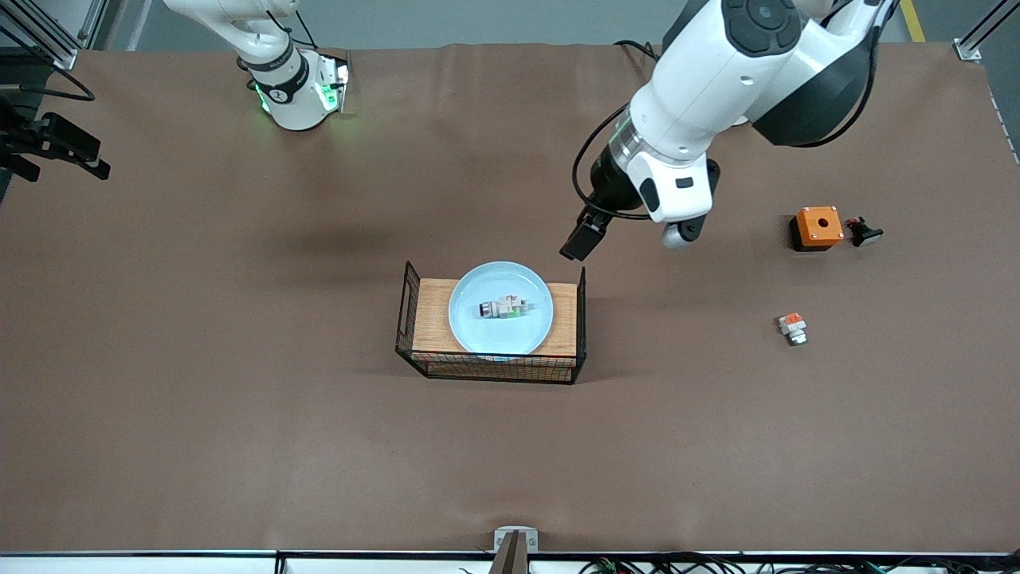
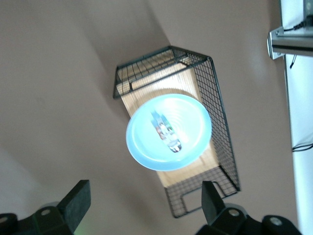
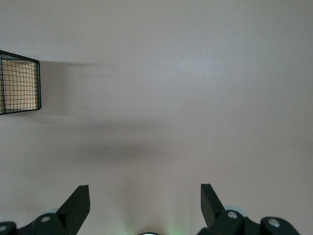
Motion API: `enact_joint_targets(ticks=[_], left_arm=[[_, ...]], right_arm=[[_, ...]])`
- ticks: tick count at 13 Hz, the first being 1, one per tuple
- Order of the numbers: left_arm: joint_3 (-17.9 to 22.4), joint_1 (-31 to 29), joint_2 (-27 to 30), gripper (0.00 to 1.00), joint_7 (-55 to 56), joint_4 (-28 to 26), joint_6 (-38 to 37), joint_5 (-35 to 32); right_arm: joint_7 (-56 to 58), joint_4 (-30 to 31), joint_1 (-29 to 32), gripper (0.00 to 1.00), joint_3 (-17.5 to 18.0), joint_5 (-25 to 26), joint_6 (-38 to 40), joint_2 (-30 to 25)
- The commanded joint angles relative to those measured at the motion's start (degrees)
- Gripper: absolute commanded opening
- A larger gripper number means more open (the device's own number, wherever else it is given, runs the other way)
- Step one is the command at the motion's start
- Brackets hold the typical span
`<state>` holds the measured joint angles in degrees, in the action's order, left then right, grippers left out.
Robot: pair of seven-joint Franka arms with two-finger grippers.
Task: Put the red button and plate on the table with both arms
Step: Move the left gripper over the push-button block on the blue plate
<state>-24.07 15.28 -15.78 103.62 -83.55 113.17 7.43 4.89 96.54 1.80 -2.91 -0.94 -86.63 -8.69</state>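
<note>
The pale-blue plate (image 1: 470, 327) rests on the wood top of a black wire basket (image 1: 562, 317) near the table's middle. A button (image 1: 504, 308), whitish with a green patch, lies in the plate. My left gripper (image 1: 582, 239) hangs open and empty in the air beside the basket, toward the left arm's end. In the left wrist view its fingers (image 2: 76, 203) stand wide apart, with the plate (image 2: 146, 147) and the button (image 2: 166, 131) ahead of them. My right gripper (image 3: 145, 205) is open and empty over the bare brown table (image 3: 195, 98); it is at the left edge of the front view.
An orange box with a hole (image 1: 817, 227), a small black part (image 1: 863, 232) and a small part with an orange-red patch (image 1: 792, 327) lie toward the left arm's end. A corner of the basket (image 3: 19, 88) shows in the right wrist view.
</note>
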Motion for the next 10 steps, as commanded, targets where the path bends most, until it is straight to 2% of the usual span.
enact_joint_targets(ticks=[1,6,10], left_arm=[[0.0,2.1,-3.7,1.00,7.5,3.4,1.0,0.3],[0.5,3.8,-10.3,1.00,24.3,5.4,8.5,-1.2],[0.5,5.2,-14.6,1.00,33.7,7.0,9.8,-1.6]], right_arm=[[-0.3,0.3,0.3,1.00,0.2,0.0,0.3,-0.9],[-0.3,0.3,0.3,1.00,0.2,0.0,0.2,-0.8],[-0.3,0.3,0.3,1.00,0.2,0.0,0.3,-0.8]])
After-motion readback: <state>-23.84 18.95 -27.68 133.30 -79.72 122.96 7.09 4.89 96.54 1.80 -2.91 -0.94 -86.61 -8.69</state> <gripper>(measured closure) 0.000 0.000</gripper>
